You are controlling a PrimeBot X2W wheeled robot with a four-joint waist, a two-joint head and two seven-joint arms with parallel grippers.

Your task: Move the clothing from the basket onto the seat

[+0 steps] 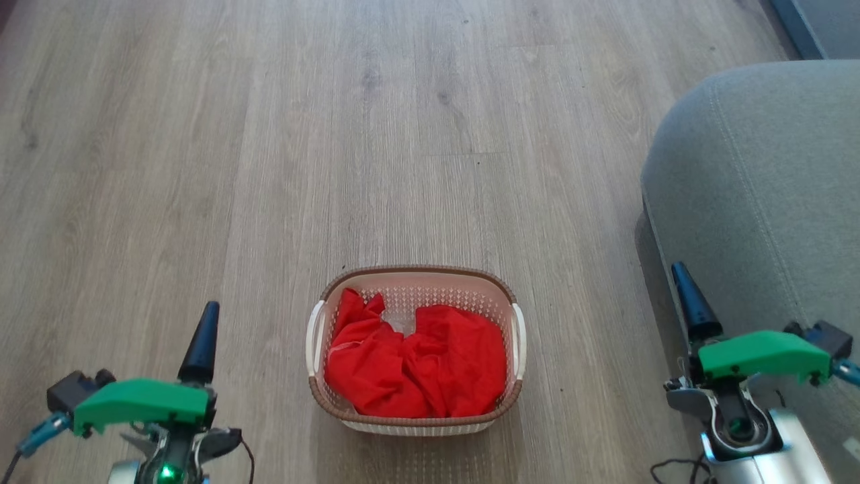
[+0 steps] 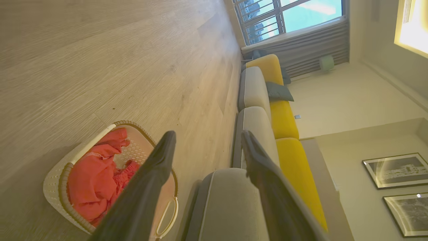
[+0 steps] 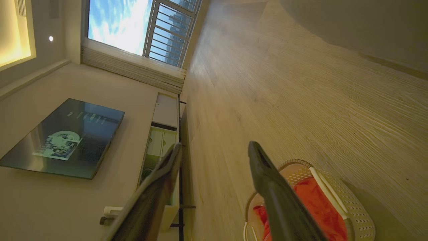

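Two grippers show at the near edge of your head view, and both are spread wide with nothing between the fingers: your left gripper (image 2: pixel 208 135) stands to the near left of the basket (image 1: pixel 416 270), your right gripper (image 3: pixel 215 145) to its near right, by the left edge of the seat (image 1: pixel 772 188). The clothing (image 1: pixel 416 366) lies crumpled inside the basket, filling most of it, with a small patch of the perforated bottom bare at the far side. The basket sits on the wooden floor (image 1: pixel 336 134), left of the seat and apart from it; neither gripper touches it.
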